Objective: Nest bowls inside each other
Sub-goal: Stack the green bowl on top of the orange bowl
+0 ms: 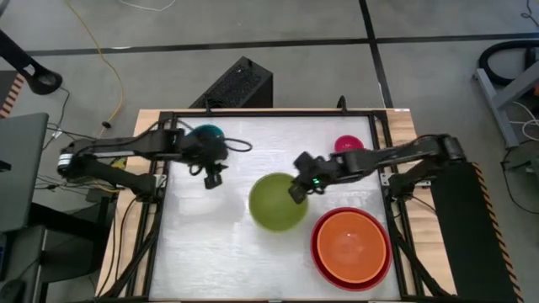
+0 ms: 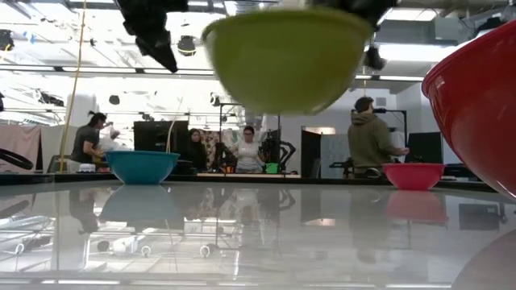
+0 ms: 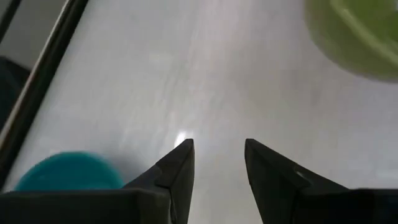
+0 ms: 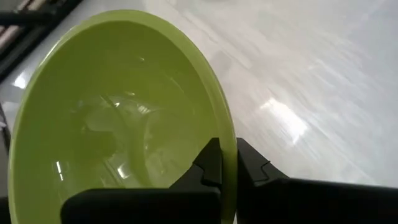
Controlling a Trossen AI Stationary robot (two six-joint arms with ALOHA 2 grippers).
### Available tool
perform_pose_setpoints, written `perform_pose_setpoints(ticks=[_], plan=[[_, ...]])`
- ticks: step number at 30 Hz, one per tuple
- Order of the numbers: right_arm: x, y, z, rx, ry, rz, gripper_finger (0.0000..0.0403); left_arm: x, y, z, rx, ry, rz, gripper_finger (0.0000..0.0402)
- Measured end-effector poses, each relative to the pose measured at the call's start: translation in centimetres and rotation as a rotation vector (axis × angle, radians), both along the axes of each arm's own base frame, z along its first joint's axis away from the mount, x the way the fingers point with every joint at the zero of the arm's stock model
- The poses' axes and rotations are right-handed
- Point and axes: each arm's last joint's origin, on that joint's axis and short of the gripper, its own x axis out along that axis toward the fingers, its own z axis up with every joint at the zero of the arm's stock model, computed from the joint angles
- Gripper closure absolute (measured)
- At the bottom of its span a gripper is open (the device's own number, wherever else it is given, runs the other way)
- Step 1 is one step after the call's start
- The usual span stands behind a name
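Observation:
A lime green bowl (image 1: pixel 276 204) hangs above the middle of the table, and my right gripper (image 4: pixel 229 155) is shut on it. In the low view the green bowl (image 2: pixel 282 60) floats high over the tabletop. My left gripper (image 3: pixel 217 155) stands open over bare table, with nothing between its fingers. It is just near of the teal bowl (image 1: pixel 208 132), which rests on its base at the far left. A magenta-pink bowl (image 1: pixel 348 144) stands at the far right. An orange bowl (image 1: pixel 351 242) sits nested inside the red bowl (image 1: pixel 317 257) at the near right. My right gripper pinches the green bowl's rim (image 4: pixel 227 134) on the side toward the table's right edge. One finger (image 4: pixel 210 163) is inside the bowl and the other (image 4: pixel 250 163) outside. The fingers slant down from the right. The bowl is lifted clear, its opening up.
A dark frame (image 1: pixel 383 151) runs around the white table surface. Behind the table, several people (image 2: pixel 371 137) stand in the room. Bare tabletop lies at the near left and in the middle (image 1: pixel 210 252).

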Motion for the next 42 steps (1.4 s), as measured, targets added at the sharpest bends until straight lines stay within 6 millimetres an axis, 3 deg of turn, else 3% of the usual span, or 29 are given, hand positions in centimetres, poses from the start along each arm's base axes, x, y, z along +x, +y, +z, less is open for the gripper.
perform_pose_setpoints(ticks=[8,13,19,30,42], plan=[[-7.3,4.4,4.0,0.098,-0.045,0.013,0.0384,-1.3,-2.8,-4.9,-0.086,-0.229,-0.12,0.027],[-11.7,6.9,4.2,0.189,0.027,-0.063,0.0384,-1.2,-4.8,-7.9,-0.121,-0.34,-0.203,0.0269],[-15.9,9.0,3.2,0.274,0.177,-0.221,0.0384,-1.1,-7.0,-9.0,-0.136,-0.409,-0.316,0.0269],[-19.4,13.6,1.2,0.27,0.227,-0.3,0.0384,-1.7,-8.8,-9.6,-0.073,-0.435,-0.342,0.0269],[-18.2,15.6,-1.2,0.154,0.261,-0.343,0.0384,-1.6,-8.9,-9.4,-0.076,-0.468,-0.34,0.0269]])
